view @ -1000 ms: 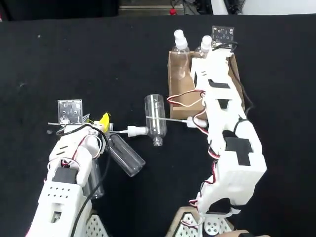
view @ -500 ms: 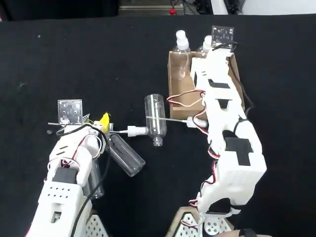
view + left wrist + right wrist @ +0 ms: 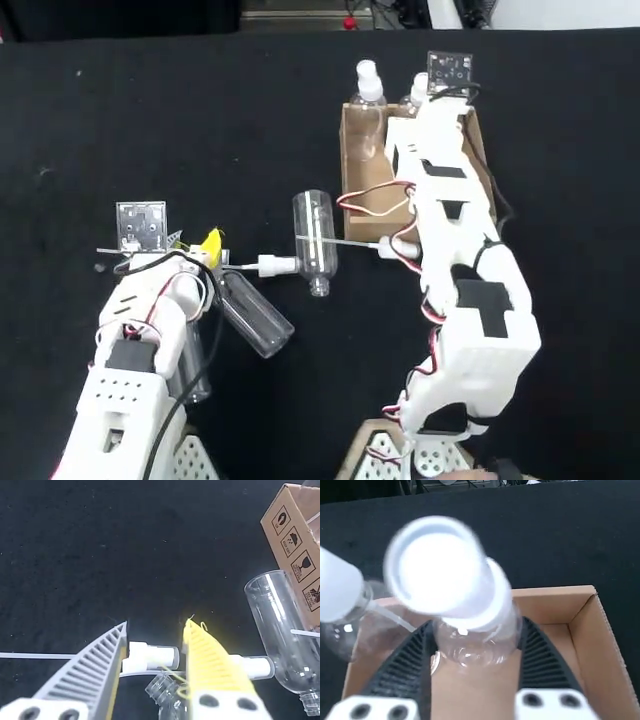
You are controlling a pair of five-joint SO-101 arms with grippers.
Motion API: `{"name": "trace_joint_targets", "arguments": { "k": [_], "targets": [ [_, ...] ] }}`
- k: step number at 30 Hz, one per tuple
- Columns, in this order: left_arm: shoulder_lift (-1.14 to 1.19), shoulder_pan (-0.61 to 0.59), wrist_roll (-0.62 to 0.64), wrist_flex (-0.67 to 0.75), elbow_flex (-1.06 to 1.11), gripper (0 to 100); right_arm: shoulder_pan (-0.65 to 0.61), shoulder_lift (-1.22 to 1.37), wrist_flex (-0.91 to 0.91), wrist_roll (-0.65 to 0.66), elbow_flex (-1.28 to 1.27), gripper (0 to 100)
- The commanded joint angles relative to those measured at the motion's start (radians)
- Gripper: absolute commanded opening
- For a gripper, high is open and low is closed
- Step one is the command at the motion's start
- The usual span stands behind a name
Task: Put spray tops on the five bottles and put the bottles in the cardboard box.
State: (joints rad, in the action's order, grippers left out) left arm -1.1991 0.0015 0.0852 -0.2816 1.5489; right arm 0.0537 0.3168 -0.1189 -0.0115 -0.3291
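My right gripper is opening around a clear bottle with a white spray top, upright at the far end of the cardboard box. A second topped bottle stands in the box's far left corner. My left gripper is open, its grey and yellow fingers on either side of a loose spray top on the table. Another spray top lies just right of it. An open bottle lies mid-table, with a third spray top to its right, its tube lying across the bottle. Another open bottle lies by the left arm.
One more clear bottle lies partly under the left arm. The right arm stretches along the box's right side. The table is covered in black cloth.
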Motion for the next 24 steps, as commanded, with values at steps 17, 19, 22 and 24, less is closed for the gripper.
{"name": "trace_joint_targets", "arguments": {
  "k": [17,19,22,24],
  "targets": [
    [-0.011,0.007,-0.009,0.025,-0.002,18,-0.017,-0.008,-0.006,0.003,0.056,26.2],
    [-0.011,0.007,-0.009,0.025,-0.002,18,-0.028,-0.008,-0.005,0.002,0.061,26.2],
    [-0.011,0.007,-0.009,0.025,-0.002,18,-0.035,-0.008,-0.005,-0.003,0.061,26.2],
    [-0.011,0.007,-0.009,0.025,-0.002,18,-0.038,-0.012,-0.005,-0.002,0.062,26.2]
  ]
}}
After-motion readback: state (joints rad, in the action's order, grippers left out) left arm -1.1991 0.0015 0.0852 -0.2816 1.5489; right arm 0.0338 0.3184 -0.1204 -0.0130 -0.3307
